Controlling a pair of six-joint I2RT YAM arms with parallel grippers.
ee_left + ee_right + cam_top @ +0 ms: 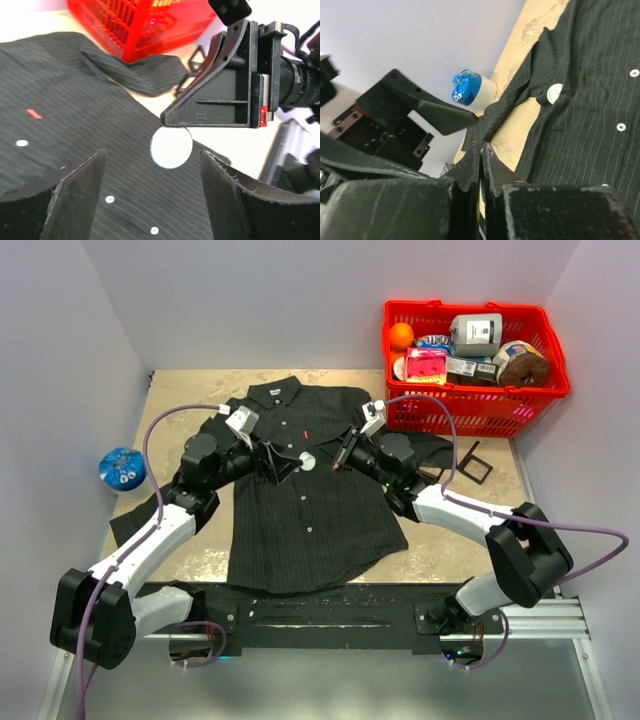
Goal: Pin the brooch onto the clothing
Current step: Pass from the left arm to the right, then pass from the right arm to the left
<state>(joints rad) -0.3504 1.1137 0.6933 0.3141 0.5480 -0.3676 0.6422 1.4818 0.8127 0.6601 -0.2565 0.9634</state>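
Observation:
The clothing, a dark pinstriped shirt (300, 530), lies flat and face up on the table, with a tiny red tag (300, 430) on the chest. A white round brooch (308, 461) is held in the air above the shirt front near the button line. It also shows in the left wrist view (171, 148) and the right wrist view (554, 93). My left gripper (278, 466) is open and empty above the shirt, just left of the brooch, its jaws wide apart (152, 152). My right gripper (340, 458) is shut on the brooch (481, 145). Its fingertip (167, 119) overlaps the brooch's top edge.
A red basket (480, 412) full of groceries stands at the back right, touching the shirt's right sleeve. A blue-lidded cup (121, 468) stands at the left wall. A small black square frame (476, 466) lies right of the shirt. Walls close in on the left, the back and the right.

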